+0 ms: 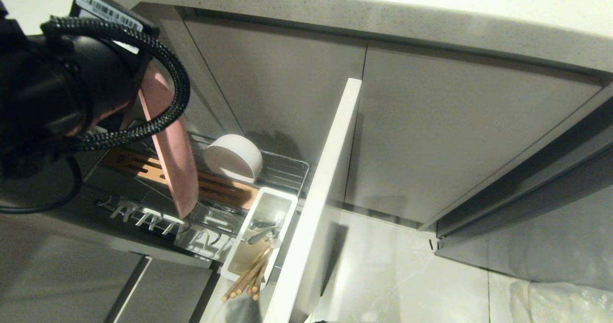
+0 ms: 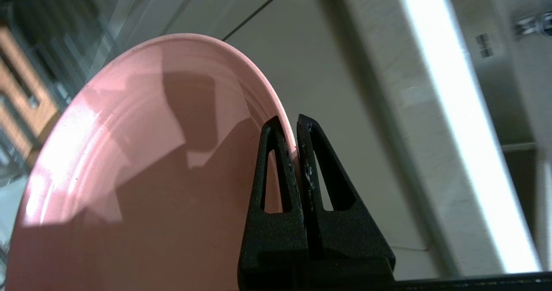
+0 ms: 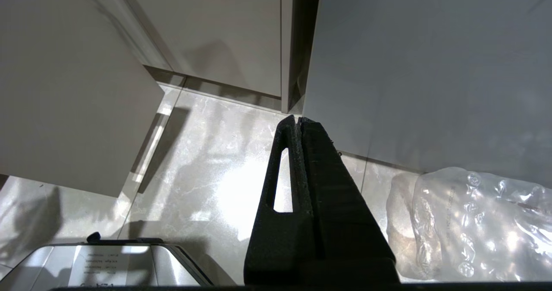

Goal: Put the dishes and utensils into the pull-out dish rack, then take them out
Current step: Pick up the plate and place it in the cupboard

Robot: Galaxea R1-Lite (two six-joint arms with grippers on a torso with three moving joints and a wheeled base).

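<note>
The left arm reaches in from the upper left of the head view, its black wrist and looped cable high above the rack. The left gripper points toward the rack with its fingers pinched together on the rim of the plate, one finger on each face of the rim. The plate hangs on edge from that grip, tilted, its lower end down over the wooden strip and near the prongs; whether it touches the rack cannot be told. The bowl lies on its side in the rack, just beside the plate on the far side. The caddy sits against the front panel, holding the fork and the chopsticks, whose tips stick out past its near end. The right gripper hangs over the floor with its fingers pressed together and nothing between them, near a clear plastic bag.
</note>
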